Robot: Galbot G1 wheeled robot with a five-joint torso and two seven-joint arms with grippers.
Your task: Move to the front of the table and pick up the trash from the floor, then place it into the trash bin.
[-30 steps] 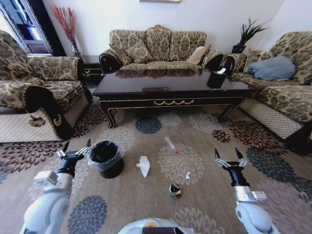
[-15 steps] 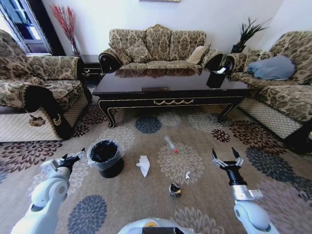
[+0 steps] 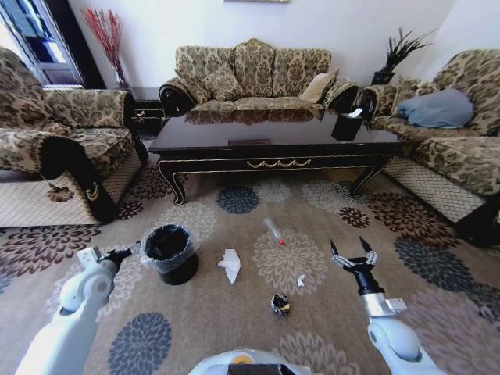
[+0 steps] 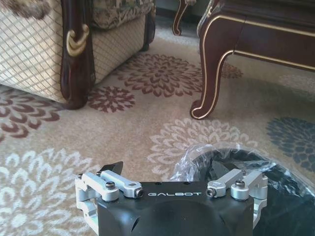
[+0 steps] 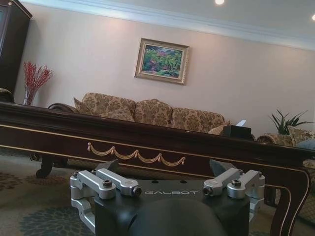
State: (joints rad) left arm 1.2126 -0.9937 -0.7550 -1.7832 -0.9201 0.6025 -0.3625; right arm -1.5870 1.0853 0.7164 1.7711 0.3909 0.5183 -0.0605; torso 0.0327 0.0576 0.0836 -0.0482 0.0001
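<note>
Right gripper (image 3: 348, 248), fingers spread and empty, hangs over the carpet (image 3: 234, 328) in front of the table (image 3: 273, 137). The trash lies between it and the trash bin (image 3: 168, 251): a white scrap (image 3: 301, 280) nearest the gripper, a dark wrapper (image 3: 280, 305) beyond that, a clear bottle (image 3: 273, 231) with its long axis running toward the table and red cap at the near end, and a tissue (image 3: 230, 265) just beside the bin. By judgement, the right arm is nearer the scrap. Left gripper (image 3: 119, 253) sits just beside the bin, with its fingers apart in the wrist view. The 2 arms flank the litter; sofas surround the table.
</note>
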